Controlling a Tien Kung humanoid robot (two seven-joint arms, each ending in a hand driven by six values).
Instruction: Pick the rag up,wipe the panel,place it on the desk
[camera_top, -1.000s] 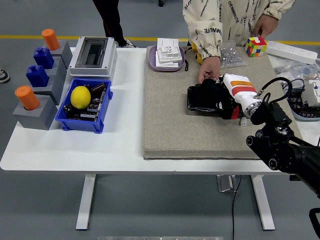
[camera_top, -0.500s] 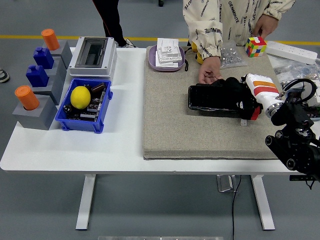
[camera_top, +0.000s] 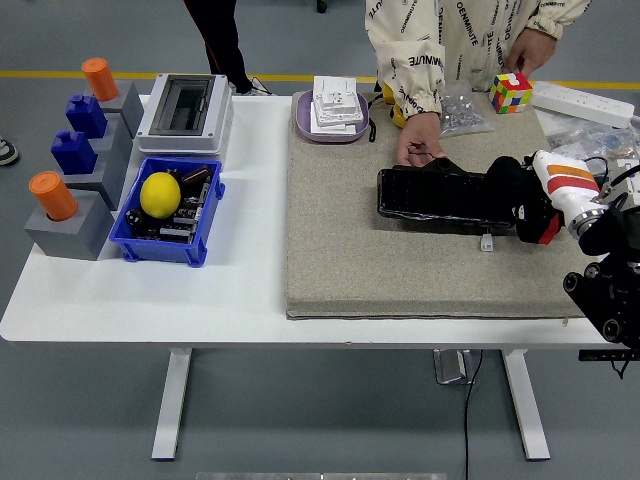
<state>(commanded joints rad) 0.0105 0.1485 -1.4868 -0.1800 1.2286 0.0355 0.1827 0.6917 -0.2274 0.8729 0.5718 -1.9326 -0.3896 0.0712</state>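
Black on black is making this one hard to read: the glossy black rectangular panel (camera_top: 440, 198) lies flat in the middle of the coarse beige felt mat (camera_top: 350, 270) on the white table (camera_top: 150, 300), and my right hand (camera_top: 515, 192) is down at the panel's right end, dark fingers curled over something equally dark. I'd guess that's the rag bunched under my palm, since I'm supposed to be wiping with it, but honestly I can't pick the cloth out from the hand or the panel, so I can't tell for sure whether I'm clenched on it or just resting there. My white-and-orange forearm (camera_top: 560, 180) comes in low from the right, which fits a sideways swipe along the panel's long side. A person in a printed cream sleeve is standing at the far side with one hand (camera_top: 418, 140) planted at the panel's back-left edge, I reckon to keep it from sliding while I push on it. Their other hand (camera_top: 532, 45) is up by the multicoloured puzzle cube (camera_top: 511, 92), well clear. The mat probably helps with grip and scratches too. My left arm isn't in the shot. Off to the left the blue plastic bin (camera_top: 165, 215) with the yellow lemon-shaped ball (camera_top: 160, 194) sits well apart, so nothing's in my way. Setting the rag down on the desk isn't done yet.
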